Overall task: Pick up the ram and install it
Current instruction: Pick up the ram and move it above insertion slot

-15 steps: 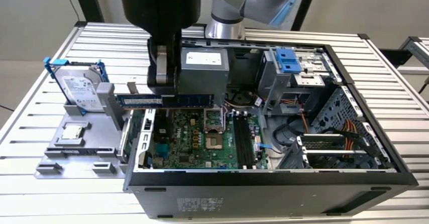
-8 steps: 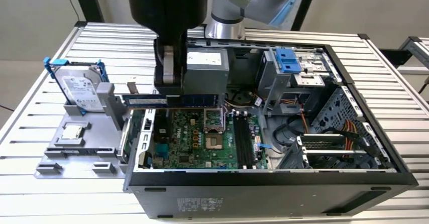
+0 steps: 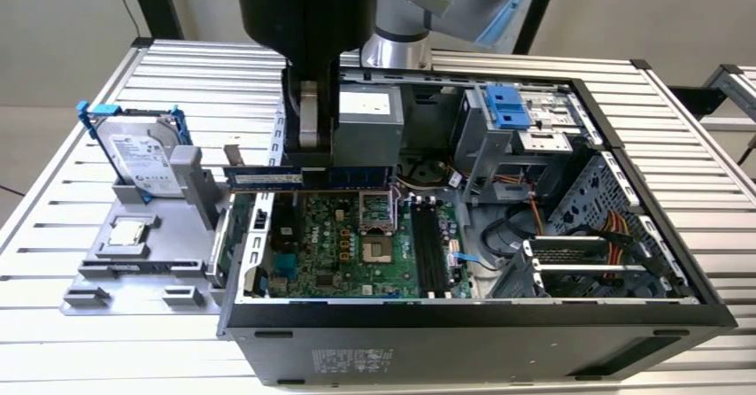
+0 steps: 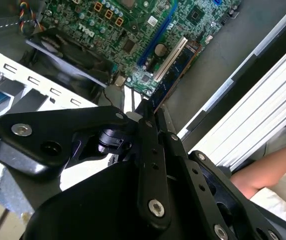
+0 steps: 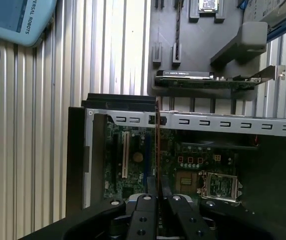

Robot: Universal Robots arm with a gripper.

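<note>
Your pincer (image 3: pixel 310 163) is clenching the ram (image 3: pixel 310 177) over the board's (image 3: pixel 343 244) far edge. In the exterior view, its long axis is running 9-to-3, with the slots (image 3: pixel 428 246) lying toward 4 o'clock.

Long thin blue ram (image 3: pixel 310 176), row of dark chips, level on its long edge, apparently held over the motherboard (image 3: pixel 343 246)

White capitals run along a teal casing (image 5: pixel 10 15) beside the computer case (image 5: pixel 75 160). A white printed mark sits on the motherboard (image 4: pixel 133 35) inside it. Print on the hard drive (image 3: pixel 140 156) label and the case-front sticker (image 3: pixel 354 360) is too small to read.
</note>
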